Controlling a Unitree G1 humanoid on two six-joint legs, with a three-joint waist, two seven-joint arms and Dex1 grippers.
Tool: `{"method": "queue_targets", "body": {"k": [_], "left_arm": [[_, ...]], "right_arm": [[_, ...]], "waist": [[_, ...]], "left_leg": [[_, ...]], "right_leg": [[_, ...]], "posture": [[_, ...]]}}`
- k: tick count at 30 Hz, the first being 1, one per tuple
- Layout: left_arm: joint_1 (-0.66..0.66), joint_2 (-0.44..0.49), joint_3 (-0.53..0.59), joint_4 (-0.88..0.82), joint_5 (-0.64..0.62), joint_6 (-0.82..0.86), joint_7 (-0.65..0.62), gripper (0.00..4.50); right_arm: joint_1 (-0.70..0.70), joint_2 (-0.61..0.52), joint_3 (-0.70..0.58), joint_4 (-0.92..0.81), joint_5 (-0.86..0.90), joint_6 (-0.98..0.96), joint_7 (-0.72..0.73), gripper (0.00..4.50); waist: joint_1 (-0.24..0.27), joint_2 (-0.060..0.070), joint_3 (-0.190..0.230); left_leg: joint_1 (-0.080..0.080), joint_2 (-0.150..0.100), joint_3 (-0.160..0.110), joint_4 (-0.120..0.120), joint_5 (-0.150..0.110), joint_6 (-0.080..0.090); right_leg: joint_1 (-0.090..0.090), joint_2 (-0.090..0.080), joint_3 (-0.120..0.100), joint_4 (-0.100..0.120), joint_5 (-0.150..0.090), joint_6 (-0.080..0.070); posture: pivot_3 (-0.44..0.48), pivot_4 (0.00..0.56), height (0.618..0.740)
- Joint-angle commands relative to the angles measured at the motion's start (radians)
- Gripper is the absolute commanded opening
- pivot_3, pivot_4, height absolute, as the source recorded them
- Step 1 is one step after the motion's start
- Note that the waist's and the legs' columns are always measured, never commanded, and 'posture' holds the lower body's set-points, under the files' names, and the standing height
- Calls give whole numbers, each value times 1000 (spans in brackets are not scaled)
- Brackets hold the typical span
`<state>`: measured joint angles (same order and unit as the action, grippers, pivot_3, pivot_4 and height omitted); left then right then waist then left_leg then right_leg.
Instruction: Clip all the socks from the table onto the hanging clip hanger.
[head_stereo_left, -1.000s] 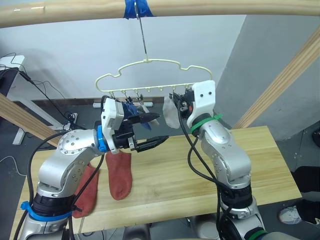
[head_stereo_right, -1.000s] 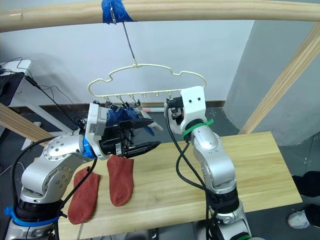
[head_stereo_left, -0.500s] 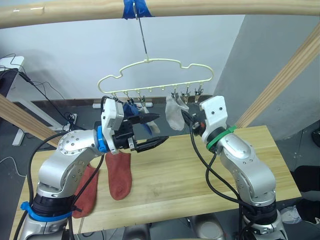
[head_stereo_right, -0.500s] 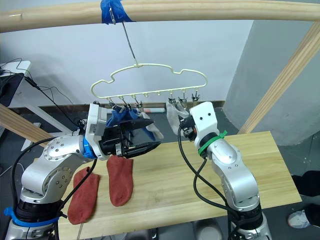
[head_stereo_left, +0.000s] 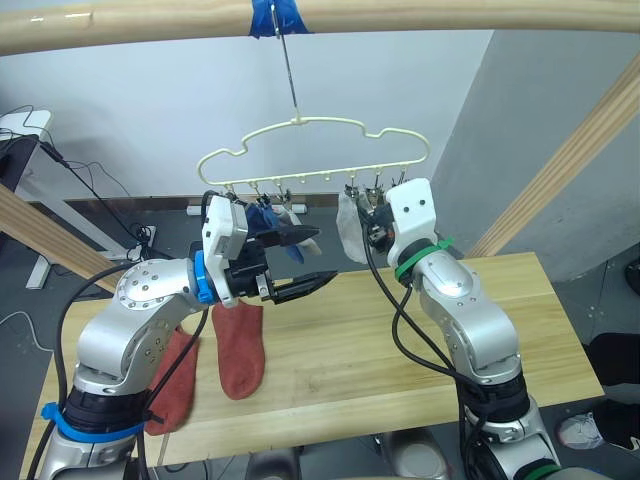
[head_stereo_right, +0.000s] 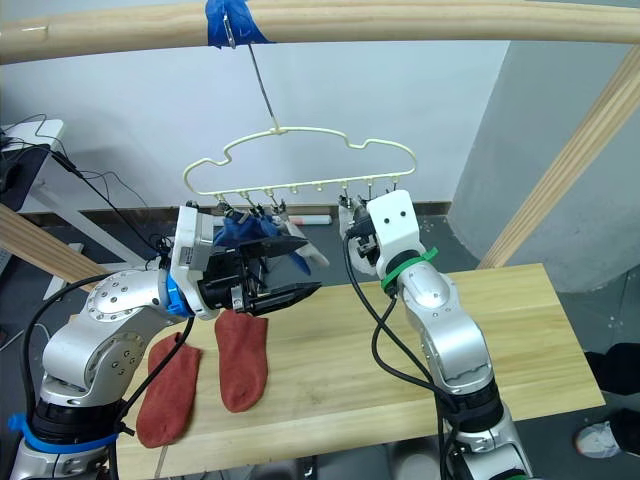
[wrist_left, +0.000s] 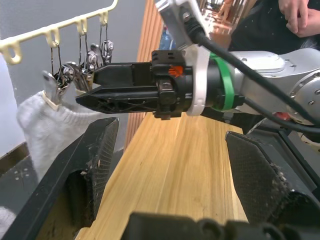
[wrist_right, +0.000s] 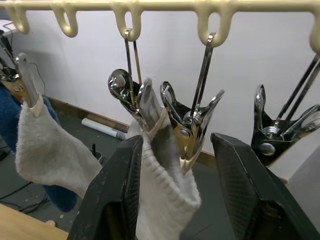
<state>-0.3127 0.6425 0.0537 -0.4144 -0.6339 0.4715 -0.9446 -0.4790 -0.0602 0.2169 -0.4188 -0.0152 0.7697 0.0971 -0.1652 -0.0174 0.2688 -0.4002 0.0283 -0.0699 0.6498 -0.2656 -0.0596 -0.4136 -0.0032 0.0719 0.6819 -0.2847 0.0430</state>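
Note:
The cream clip hanger (head_stereo_left: 330, 120) hangs from the top pole. Blue socks (head_stereo_left: 263, 218) and two grey socks (wrist_right: 45, 150) hang from its clips. My right gripper (head_stereo_left: 372, 215) is up at the clips and open. Its fingers (wrist_right: 120, 195) stand either side of the grey sock (wrist_right: 165, 195) that the silver clips (wrist_right: 131, 95) hold. My left gripper (head_stereo_left: 310, 260) hovers open and empty just below the blue socks. Two rust-red socks (head_stereo_left: 241, 350) (head_stereo_left: 172, 385) lie flat at the left end of the table (head_stereo_left: 340, 340).
A wooden pole (head_stereo_left: 400, 12) runs across the top, and slanted poles stand at the right (head_stereo_left: 570, 160) and left (head_stereo_left: 50, 235). A person's hand (wrist_left: 300, 15) shows beyond the table's far end in the left wrist view.
My right gripper dropped down and away from the hanger, then rose back to the clips. The grey sock stayed hanging. The left arm has not moved.

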Motion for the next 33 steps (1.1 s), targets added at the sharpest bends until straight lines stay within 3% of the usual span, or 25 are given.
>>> {"method": "queue_targets", "body": {"k": [1,6,8,33], "left_arm": [[-11,8,11,-21,-3,-10,-1,3775],[-12,7,10,-19,-2,-12,-2,3775],[-11,8,10,-18,-1,-14,-4,3775],[-8,7,11,-14,4,-20,-7,3775]], "right_arm": [[-17,10,-12,-14,-12,-32,-15,2236],[-18,16,-15,-6,-16,-38,-26,2236],[-18,17,-14,-3,-16,-38,-27,1751],[-82,80,-38,65,-21,-80,-72,1751]], "waist": [[0,0,0],[0,0,0],[0,0,0],[0,0,0]], "left_leg": [[0,0,0,0,0,0],[0,0,0,0,0,0],[0,0,0,0,0,0],[0,0,0,0,0,0]], "right_leg": [[0,0,0,0,0,0],[0,0,0,1,0,0],[0,0,0,1,0,0],[0,0,0,1,0,0]], "posture": [[-201,246,740],[-202,242,740],[-202,242,740],[-198,243,740]]}}
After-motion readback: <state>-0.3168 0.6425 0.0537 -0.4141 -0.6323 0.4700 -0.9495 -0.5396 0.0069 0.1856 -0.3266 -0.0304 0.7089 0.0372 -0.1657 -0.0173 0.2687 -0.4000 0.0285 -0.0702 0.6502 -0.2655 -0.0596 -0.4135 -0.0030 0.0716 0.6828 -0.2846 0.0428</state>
